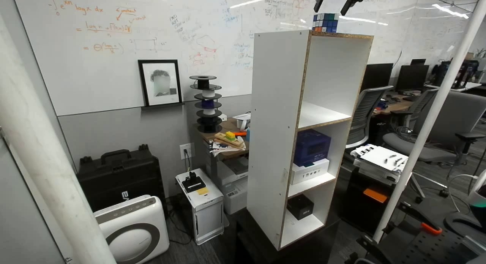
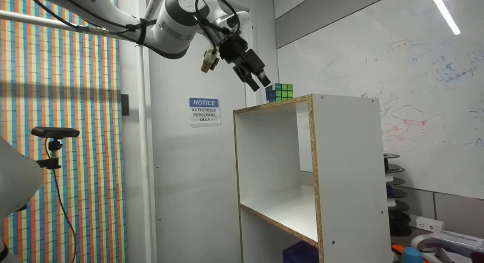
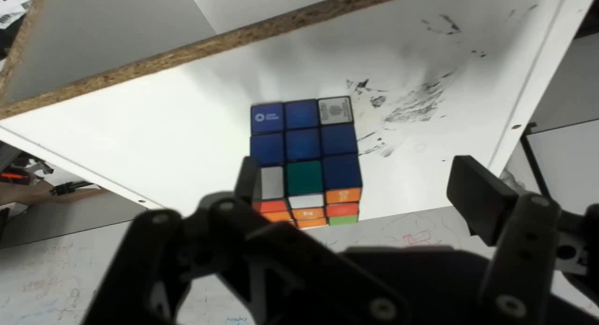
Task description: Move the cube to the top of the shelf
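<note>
Whiteboard (image 1: 159, 32), inked with formulas and sketches, is lining the wall (image 1: 114, 129).

Shelf (image 1: 277, 112), white, with raw chipboard edges and three stacked compartments, is standing upright in front of it.

Arm (image 2: 172, 32), white, strung with black cable, is reaching in from the upper left of an exterior view.

Case (image 1: 121, 176), black, with a top handle, is standing near the wall.

Appliance (image 1: 133, 230), white, grey-ringed, is standing before the case and partly hiding it.

Spools (image 1: 208, 104), mostly black, are rising in one column.

Frame (image 1: 161, 82), black-edged, holding a grey portrait, is standing at the whiteboard's lower edge.

Sign (image 2: 204, 112), headed NOTICE, is hanging below the arm in an exterior view.

Blue box (image 1: 312, 147) is resting on the white box (image 1: 310, 172) in the middle compartment.

Gripper (image 1: 330, 9), black, is hanging near the cube (image 1: 325, 23) — mostly higher than it in both exterior views — with its fingers (image 3: 479, 198) standing wide apart. One finger is covering part of the cube in the wrist view; whether it is touching cannot be told.

Black box (image 1: 300, 207) is sitting in the bottom compartment.

Cube, many-coloured, is sitting on top of the shelf, showing the wrist view mostly dark-blue squares.
</note>
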Available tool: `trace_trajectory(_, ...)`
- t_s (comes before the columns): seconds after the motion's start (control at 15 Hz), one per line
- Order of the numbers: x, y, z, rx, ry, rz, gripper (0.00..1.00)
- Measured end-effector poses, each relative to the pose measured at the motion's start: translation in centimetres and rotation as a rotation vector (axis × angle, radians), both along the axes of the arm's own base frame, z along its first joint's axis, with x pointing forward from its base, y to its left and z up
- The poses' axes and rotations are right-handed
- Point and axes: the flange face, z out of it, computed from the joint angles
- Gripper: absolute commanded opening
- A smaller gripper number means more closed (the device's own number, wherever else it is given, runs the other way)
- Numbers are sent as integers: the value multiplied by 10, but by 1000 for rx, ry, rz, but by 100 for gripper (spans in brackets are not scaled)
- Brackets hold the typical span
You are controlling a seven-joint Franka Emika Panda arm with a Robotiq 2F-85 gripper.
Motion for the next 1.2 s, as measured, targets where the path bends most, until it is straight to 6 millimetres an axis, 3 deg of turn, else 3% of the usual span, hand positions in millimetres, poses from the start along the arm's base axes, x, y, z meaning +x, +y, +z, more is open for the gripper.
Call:
trace_trajectory(0.27,-22,23,18,-5,41,51,100)
trace_trajectory(0.53,-49,39,24,-26,117,78,100)
trace_trajectory(0.87,-76,48,14,-56,273,98,100)
trace_trajectory(1.2,-85,48,-12,-77,390,119,100)
